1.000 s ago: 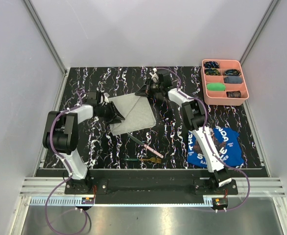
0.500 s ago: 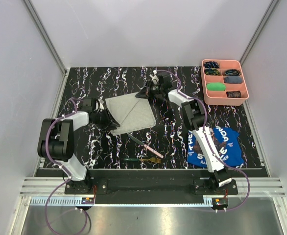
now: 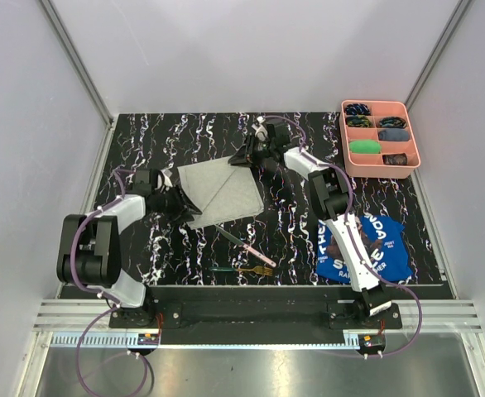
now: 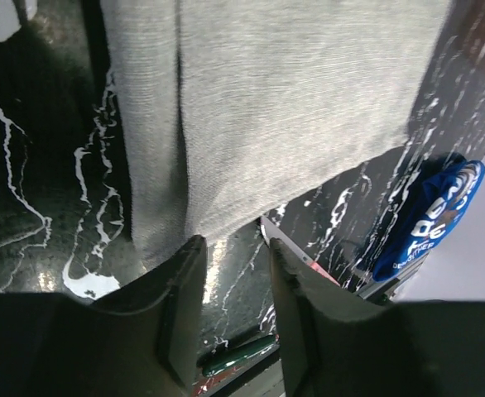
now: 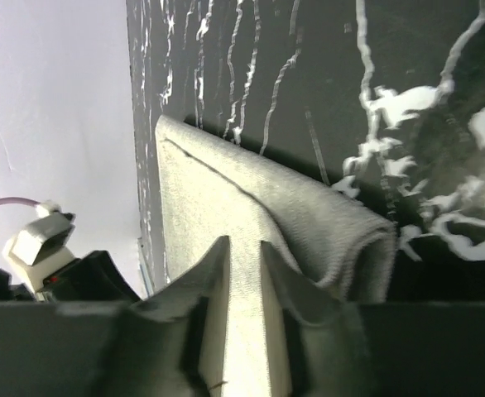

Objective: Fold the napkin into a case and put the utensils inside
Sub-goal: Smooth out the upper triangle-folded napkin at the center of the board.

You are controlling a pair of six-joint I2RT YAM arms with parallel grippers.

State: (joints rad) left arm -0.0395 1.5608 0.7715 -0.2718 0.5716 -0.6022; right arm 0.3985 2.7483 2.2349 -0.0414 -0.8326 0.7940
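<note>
**Napkin folded on table, both grippers at its edges, utensils outside**

Napkin (image 3: 226, 188) lies flat on the black marbled table (image 3: 184, 248), left of centre. It is folded over, with a diagonal crease across the top layer. Left wrist view shows a second layer edge running down its left side.

Right gripper (image 5: 244, 248) is at the napkin's far right corner. Pale cloth fills the narrow slot between its fingers (image 5: 213, 281), and the corner is bunched up beside them. Can't tell if they clamp the cloth or only straddle it.

Left gripper (image 4: 234, 248) is at the napkin's near left corner with its fingers spread. Bare table and the fork's green handle show in the gap, and the cloth corner is just beside one fingertip.

Knife (image 3: 247, 246), pink handle and silver blade, lies on the table just beside the napkin's near edge, angled. Fork (image 3: 242, 270), green handle and gold tines, lies nearer the arm bases, close to the knife handle. Neither is inside the cloth.

Blue printed cloth (image 3: 387, 248) lies crumpled by the right arm. Pink tray (image 3: 381, 172) sits at the far right corner, well apart.
</note>
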